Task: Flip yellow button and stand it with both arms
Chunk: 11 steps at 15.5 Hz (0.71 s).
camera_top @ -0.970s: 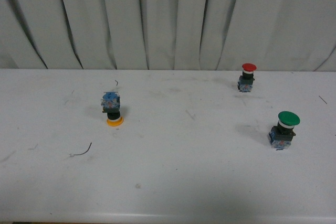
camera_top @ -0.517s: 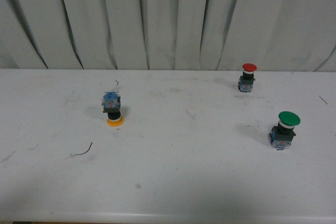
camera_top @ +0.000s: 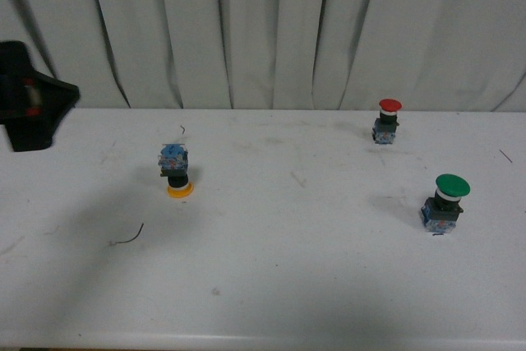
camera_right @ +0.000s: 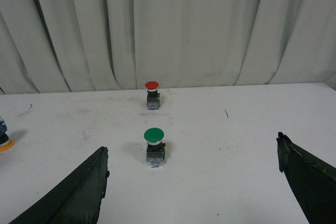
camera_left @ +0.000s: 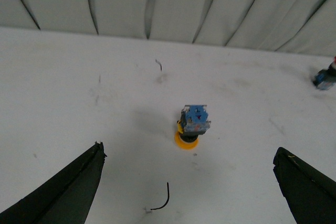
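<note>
The yellow button (camera_top: pixel 175 172) stands upside down on the white table (camera_top: pixel 296 269), left of centre, with its yellow cap on the surface and its blue-grey base up. In the left wrist view the button (camera_left: pixel 193 127) is centred ahead of my left gripper (camera_left: pixel 189 151), which is open and empty, short of the button. The left arm (camera_top: pixel 33 104), black with a red patch, shows at the far left edge of the front view. My right gripper (camera_right: pixel 192 145) is open and empty; the yellow button (camera_right: pixel 4 141) shows only at that view's edge.
A red-capped button (camera_top: pixel 387 121) stands upright at the back right. A larger green-capped button (camera_top: pixel 446 201) stands upright at the right, ahead of the right gripper (camera_right: pixel 154 145). A short curved black wire (camera_top: pixel 130 236) lies in front of the yellow button. A grey curtain hangs behind.
The left arm has come into the front view at the far left edge. The buttons have not moved.
</note>
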Available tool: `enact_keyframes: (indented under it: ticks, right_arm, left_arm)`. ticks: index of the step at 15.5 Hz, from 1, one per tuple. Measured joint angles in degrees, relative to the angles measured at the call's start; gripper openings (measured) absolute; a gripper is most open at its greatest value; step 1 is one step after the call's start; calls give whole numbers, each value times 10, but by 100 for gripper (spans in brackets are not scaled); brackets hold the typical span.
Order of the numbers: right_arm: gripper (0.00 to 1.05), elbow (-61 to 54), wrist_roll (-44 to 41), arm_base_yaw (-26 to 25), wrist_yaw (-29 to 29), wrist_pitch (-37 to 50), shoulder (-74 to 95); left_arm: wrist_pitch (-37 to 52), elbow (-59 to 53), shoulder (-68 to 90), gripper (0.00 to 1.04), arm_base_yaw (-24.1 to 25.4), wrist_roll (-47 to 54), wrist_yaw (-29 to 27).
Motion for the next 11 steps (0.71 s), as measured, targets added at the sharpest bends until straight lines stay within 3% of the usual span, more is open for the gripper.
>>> enact_keyframes:
  ticks: [4, 11]
  right_arm:
    - [98, 0, 0, 0, 0, 0, 0]
    - [98, 0, 0, 0, 0, 0, 0]
  left_arm:
    - [-108, 217, 241, 98, -27, -24, -22]
    - [-227, 378, 329, 98, -42, -27, -54]
